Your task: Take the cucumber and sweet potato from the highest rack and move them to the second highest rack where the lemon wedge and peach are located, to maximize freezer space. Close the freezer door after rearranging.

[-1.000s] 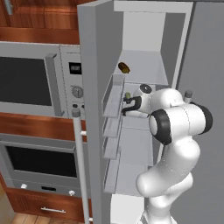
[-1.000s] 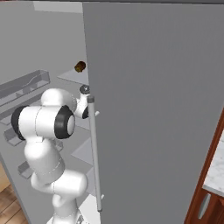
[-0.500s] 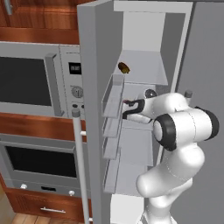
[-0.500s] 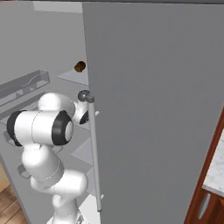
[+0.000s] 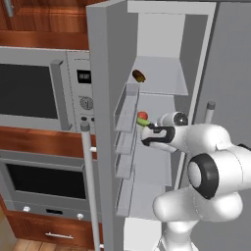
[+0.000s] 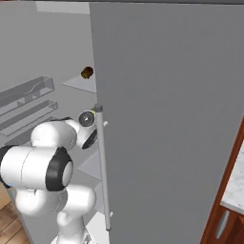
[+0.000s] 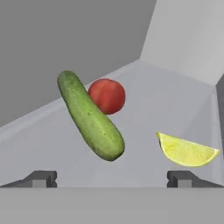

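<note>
The green cucumber (image 7: 90, 117) lies slanted on the second highest rack (image 7: 144, 100), its upper part against the red peach (image 7: 107, 96). To its right rests the yellow lemon wedge (image 7: 186, 152). My gripper (image 7: 113, 179) is open, both fingertips short of the cucumber and touching nothing. From the left base, the gripper (image 5: 146, 132) hovers just in front of the cucumber (image 5: 142, 122) and peach (image 5: 142, 115). The brown sweet potato (image 5: 138, 76) sits alone on the highest rack (image 5: 164, 78); the right base view has the sweet potato (image 6: 86, 72) beside the door's edge.
The left freezer door (image 5: 100, 122) stands open with several shelf bins (image 5: 126, 105) close to my hand. The closed right door (image 6: 167, 119) with its long handle (image 6: 102, 167) flanks the arm. A microwave (image 5: 34, 88) and oven (image 5: 39, 181) stand left.
The hand has drawn back and a little down from the second rack, and the elbow has swung right. The cucumber now lies clear of the fingers.
</note>
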